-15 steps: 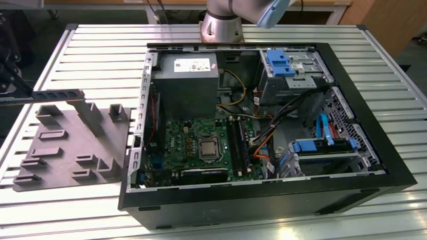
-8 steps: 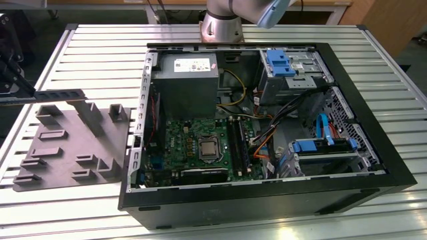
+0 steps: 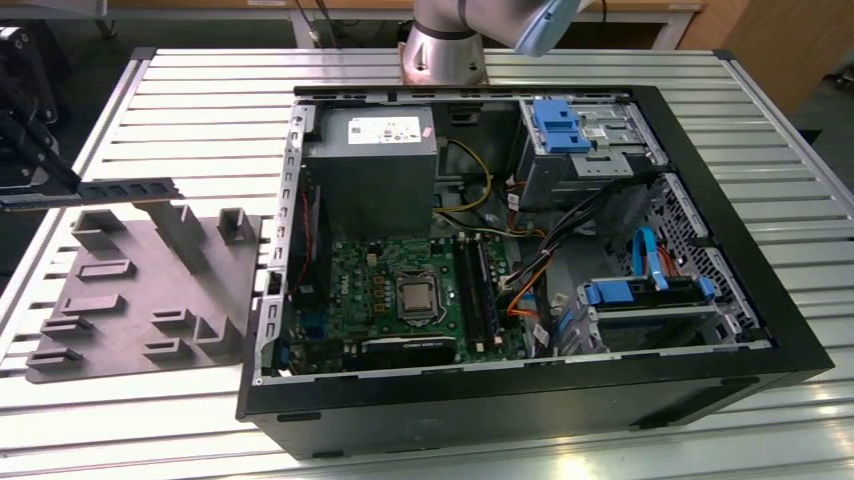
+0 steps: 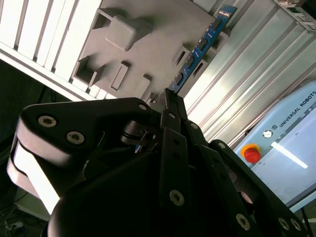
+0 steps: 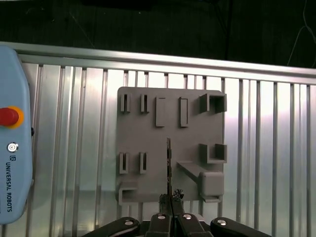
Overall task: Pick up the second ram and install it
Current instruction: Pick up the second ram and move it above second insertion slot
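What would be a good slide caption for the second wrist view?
Gripper shut on the second ram, held in front of the grey tray on the slatted table.

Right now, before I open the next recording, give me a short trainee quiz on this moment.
1. True or false: the tool is shut on the ram.
2. Where is the ram? A) seated in a motherboard slot B) held above the tray C) lying flat on the table
3. Fill in: the case lies on its side with its side panel ___.

Key: 1 true; 2 B; 3 off
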Controlling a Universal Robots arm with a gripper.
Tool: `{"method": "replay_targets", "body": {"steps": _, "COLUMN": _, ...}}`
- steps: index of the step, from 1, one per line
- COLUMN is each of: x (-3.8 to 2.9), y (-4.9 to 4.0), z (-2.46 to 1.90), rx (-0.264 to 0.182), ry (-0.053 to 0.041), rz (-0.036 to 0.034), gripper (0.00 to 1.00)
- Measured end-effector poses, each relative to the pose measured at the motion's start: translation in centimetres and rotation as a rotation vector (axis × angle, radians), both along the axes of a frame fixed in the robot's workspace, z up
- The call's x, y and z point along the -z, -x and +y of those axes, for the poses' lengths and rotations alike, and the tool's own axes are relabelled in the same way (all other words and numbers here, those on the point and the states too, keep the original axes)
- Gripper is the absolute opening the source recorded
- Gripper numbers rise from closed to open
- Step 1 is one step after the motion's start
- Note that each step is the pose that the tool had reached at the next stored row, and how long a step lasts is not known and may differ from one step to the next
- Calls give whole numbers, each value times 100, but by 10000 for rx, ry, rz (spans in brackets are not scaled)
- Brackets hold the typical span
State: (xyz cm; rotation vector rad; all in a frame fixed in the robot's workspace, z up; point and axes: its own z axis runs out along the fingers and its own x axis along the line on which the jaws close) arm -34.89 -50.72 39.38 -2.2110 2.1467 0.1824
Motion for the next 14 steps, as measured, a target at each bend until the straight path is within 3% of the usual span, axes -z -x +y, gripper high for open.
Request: {"method": "replay_targets", "body": {"steps": 14, "x": 0, "y": -118, "z": 0, "rx": 0, "ry": 0, "rz": 0, "gripper": 12}}
